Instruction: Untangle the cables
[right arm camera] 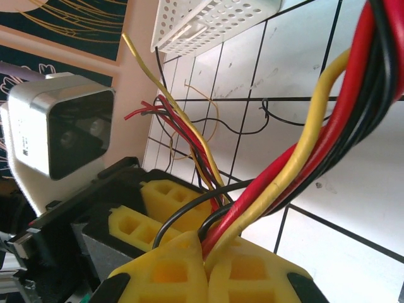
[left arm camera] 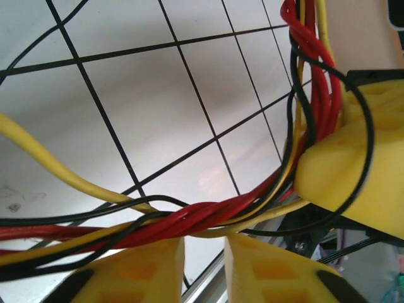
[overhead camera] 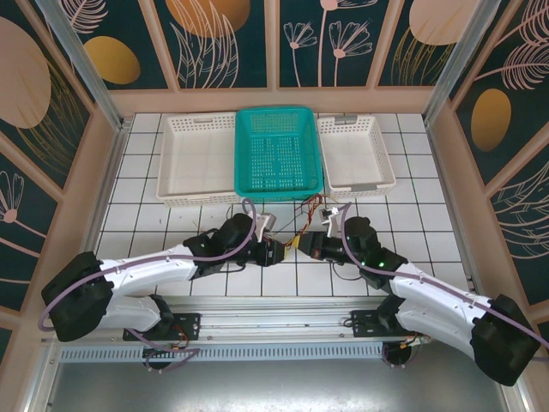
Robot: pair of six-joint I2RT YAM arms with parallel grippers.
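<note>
Top view: white tiled bench [overhead camera: 146,215]. Both arms are stretched low toward centre, left pincer [overhead camera: 281,249] and right pincer [overhead camera: 302,244] nearly tip to tip, near the teal perforated basket [overhead camera: 279,111]. The cables [overhead camera: 302,213], thin red, yellow and black, lie around the pincers. Left wrist: glossy strands, twisted ropelike, cross the blocky yellow fingers [left arm camera: 145,271], which stand apart. Right wrist: right pincer pressed together on the bundle.

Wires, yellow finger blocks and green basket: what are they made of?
The cables look sheathed in smooth plastic or rubber: glossy red, yellow and black skins that bend and twist easily. The yellow fingers look like matte plastic, maybe rubbery, with square hollow pockets. The teal basket looks like hard plastic, pierced with a grid of holes.
</note>
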